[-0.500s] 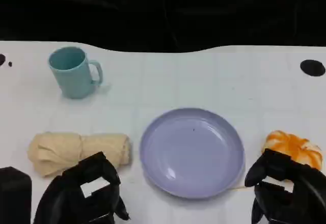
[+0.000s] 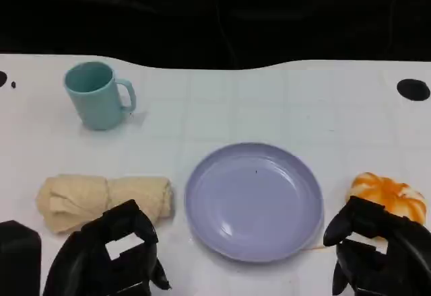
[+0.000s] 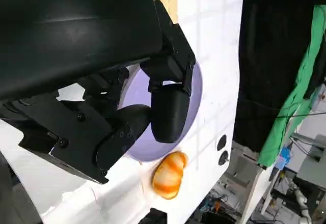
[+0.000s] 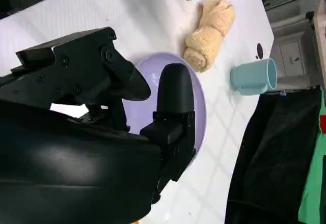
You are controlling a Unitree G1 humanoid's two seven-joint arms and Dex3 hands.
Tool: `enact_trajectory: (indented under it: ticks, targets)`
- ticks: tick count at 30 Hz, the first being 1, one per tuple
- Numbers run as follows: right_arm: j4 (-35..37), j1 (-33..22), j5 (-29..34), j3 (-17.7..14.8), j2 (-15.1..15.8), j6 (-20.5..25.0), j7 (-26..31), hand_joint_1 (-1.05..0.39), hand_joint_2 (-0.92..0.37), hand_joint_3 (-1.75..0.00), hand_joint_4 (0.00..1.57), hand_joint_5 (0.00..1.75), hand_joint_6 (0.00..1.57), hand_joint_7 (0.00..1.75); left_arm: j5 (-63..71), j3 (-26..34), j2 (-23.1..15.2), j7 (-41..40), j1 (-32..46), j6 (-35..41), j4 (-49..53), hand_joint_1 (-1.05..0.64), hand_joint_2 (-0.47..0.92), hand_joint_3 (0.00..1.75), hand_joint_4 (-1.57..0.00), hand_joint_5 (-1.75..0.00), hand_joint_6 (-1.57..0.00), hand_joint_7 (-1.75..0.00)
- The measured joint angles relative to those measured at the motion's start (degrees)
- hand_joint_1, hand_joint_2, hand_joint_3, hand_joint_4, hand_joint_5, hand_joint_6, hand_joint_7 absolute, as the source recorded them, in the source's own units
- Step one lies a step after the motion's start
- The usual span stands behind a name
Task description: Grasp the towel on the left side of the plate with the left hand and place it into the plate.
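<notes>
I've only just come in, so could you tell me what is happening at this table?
The robot is about to pick up the rolled beige towel, which lies on the white table left of the empty lavender plate. Its left hand hovers at the towel's near edge, holding nothing. The right hand waits, also holding nothing, in front of an orange-and-white object right of the plate. A teal mug stands farther back.

Beige towel (image 2: 101,198), lilac plate (image 2: 254,200), teal mug (image 2: 97,95) (orange-white striped object (image 2: 390,195), perhaps cloth).
</notes>
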State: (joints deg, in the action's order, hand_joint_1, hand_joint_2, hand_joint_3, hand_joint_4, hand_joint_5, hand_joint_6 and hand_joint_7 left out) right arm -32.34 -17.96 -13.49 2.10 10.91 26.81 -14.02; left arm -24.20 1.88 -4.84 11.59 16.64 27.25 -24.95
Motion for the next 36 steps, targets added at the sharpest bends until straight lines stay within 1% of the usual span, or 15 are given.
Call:
enact_trajectory:
  ticks: [5,7,9,10,13,14,17,18,19,22,23,25,30,33,36]
  targets:
    - [0.0,0.1,0.0,0.0,0.0,0.0,0.0,-0.05,-0.74,-1.06,0.66,1.75,0.47,1.64,-0.1,0.1,0.0,0.0,0.0,0.0,0.0,-0.14,0.47,1.33,-0.81,-1.75,-0.69,-1.72]
    - [0.0,0.1,0.0,0.1,0.0,0.0,0.0,-0.04,-0.74,-1.06,0.66,1.75,0.47,1.64,-0.4,0.3,0.0,0.0,0.0,0.0,0.0,-0.14,0.51,1.28,-0.79,-1.75,-0.71,-1.63]
    - [0.0,0.1,0.0,0.1,0.0,0.0,0.0,-0.04,-0.74,-1.06,0.66,1.75,0.47,1.64,-0.5,0.4,0.0,0.0,0.0,0.0,0.0,-0.13,0.54,1.20,-0.74,-1.70,-0.75,-1.42]
    - [0.0,0.1,0.0,0.1,0.0,0.0,0.0,-0.04,-0.74,-1.06,0.66,1.75,0.47,1.64,-0.5,0.4,0.1,-0.2,0.0,0.0,-0.1,-0.12,0.55,1.19,-0.73,-1.68,-0.76,-1.36]
    - [0.0,0.1,0.0,0.2,0.0,0.0,0.0,-0.05,-0.74,-1.07,0.66,1.75,0.48,1.64,0.2,0.3,1.0,-0.9,0.2,-0.7,-0.3,-0.14,0.52,1.18,-0.69,-1.56,-0.77,-1.14]
    - [0.0,0.1,0.1,0.3,0.0,0.0,0.0,-0.05,-0.74,-1.07,0.66,1.75,0.48,1.64,1.0,0.3,1.3,-1.0,0.3,-1.6,-0.4,-0.16,0.52,1.13,-0.69,-1.50,-0.76,-1.06]
    - [0.0,0.0,0.3,0.6,0.0,0.0,0.1,-0.05,-0.73,-1.07,0.66,1.75,0.48,1.64,3.4,0.0,1.8,-1.3,0.7,-5.0,-0.4,-0.21,0.63,0.83,-0.63,-1.33,-0.70,-0.79]
    - [0.0,0.0,0.4,0.7,-0.1,0.0,0.2,-0.05,-0.73,-1.07,0.66,1.75,0.48,1.64,5.1,-0.4,1.8,-1.3,1.0,-7.5,-0.1,-0.22,0.68,0.71,-0.61,-1.28,-0.68,-0.69]
    - [0.0,0.0,0.4,0.8,-0.2,0.0,0.4,-0.06,-0.73,-1.07,0.66,1.75,0.48,1.64,7.1,-0.9,1.6,-1.3,1.1,-10.6,0.5,-0.21,0.75,0.57,-0.57,-1.17,-0.64,-0.53]
    - [-0.1,0.0,0.4,1.1,-0.5,0.0,0.7,-0.07,-0.73,-1.08,0.67,1.75,0.48,1.64,13.4,-1.9,1.3,-1.3,1.2,-20.5,3.1,-0.24,0.88,0.28,-0.48,-0.92,-0.60,-0.21]
    - [-0.1,0.0,0.4,1.1,-0.5,0.0,0.7,-0.07,-0.72,-1.08,0.67,1.75,0.48,1.64,15.0,-2.1,1.2,-1.4,1.2,-23.2,4.1,-0.26,0.90,0.24,-0.46,-0.86,-0.58,-0.16]
    - [-0.1,0.0,0.4,1.3,-0.5,-0.1,0.7,-0.07,-0.72,-1.08,0.67,1.75,0.48,1.64,17.9,-2.2,1.2,-2.0,1.2,-26.9,5.4,-0.30,0.92,0.18,-0.38,-0.76,-0.51,-0.08]
    - [-0.1,0.0,0.4,1.8,-0.5,-0.1,0.8,-0.07,-0.72,-1.09,0.67,1.75,0.48,1.64,24.7,-2.2,0.2,-3.6,0.4,-33.3,7.7,-0.38,0.92,0.10,-0.27,-0.67,-0.38,-0.01]
    - [-0.2,0.0,0.4,2.0,-0.7,-0.1,1.0,-0.07,-0.72,-1.09,0.67,1.75,0.48,1.65,29.8,-2.1,-0.8,-5.5,-0.3,-35.1,8.1,-0.40,0.91,0.04,-0.24,-0.62,-0.32,0.00]
    - [-0.2,0.0,0.4,2.0,-0.7,-0.1,1.2,-0.07,-0.71,-1.10,0.68,1.75,0.49,1.65,38.4,-2.1,-3.6,-7.3,-1.0,-35.1,7.7,-0.42,0.90,0.02,-0.18,-0.58,-0.27,0.00]
